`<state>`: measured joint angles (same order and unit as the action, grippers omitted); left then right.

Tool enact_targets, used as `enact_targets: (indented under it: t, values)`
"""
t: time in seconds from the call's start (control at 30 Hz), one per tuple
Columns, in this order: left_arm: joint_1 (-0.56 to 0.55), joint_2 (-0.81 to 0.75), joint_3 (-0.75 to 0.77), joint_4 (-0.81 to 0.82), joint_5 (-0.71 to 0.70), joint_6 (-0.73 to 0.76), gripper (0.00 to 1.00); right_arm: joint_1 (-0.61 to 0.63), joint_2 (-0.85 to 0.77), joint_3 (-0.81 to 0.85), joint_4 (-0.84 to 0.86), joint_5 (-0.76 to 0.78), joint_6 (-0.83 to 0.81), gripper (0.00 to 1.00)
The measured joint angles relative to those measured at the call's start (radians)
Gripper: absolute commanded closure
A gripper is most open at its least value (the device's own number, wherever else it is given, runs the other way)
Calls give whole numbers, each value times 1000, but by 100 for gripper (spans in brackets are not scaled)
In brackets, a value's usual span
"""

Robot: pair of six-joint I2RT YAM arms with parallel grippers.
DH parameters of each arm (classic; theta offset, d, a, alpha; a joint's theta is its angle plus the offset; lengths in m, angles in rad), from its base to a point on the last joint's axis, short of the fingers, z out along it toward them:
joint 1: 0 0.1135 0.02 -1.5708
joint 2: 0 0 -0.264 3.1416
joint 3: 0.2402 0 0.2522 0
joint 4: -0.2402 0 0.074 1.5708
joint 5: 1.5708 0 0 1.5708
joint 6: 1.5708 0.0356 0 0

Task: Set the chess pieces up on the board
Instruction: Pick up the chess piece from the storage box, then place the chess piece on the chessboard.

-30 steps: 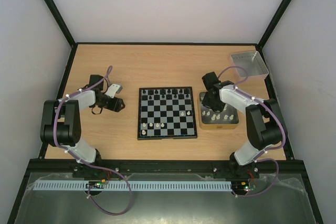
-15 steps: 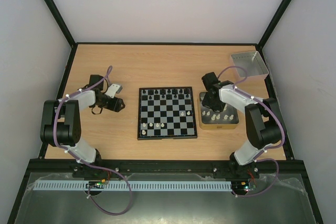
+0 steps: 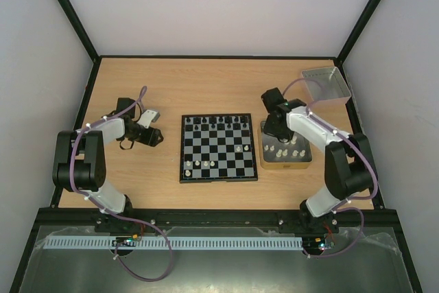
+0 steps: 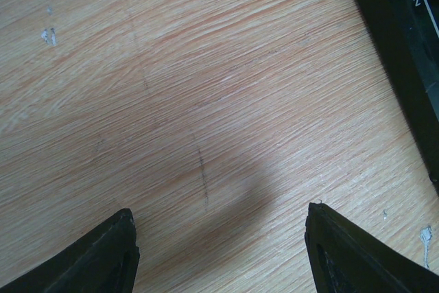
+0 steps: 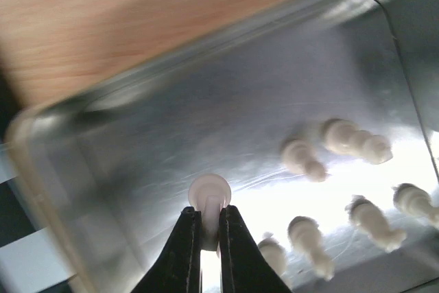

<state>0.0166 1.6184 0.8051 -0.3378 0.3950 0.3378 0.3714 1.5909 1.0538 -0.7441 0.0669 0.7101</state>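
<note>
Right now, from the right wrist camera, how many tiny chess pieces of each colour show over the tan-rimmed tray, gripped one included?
White chess pieces lying loose on the tan-rimmed, shiny-floored tray: 6
White chess piece pinched in the right gripper: 1
Total: 7, all white, none black

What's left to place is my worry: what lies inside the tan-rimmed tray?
Several white chess pieces lie on its metal floor; the right fingers pinch one round-headed piece. The arm hides the far end of the tray from above.
</note>
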Motion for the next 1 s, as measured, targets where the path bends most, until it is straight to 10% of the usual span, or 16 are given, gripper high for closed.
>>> enact_targets:
  t: [0.6, 1.0]
  values:
    - [0, 0, 0, 0, 0, 1, 33, 808, 151, 328, -100, 25, 188, 98]
    - [0, 0, 0, 0, -2, -1, 33, 863, 294, 378, -36, -31, 195, 98]
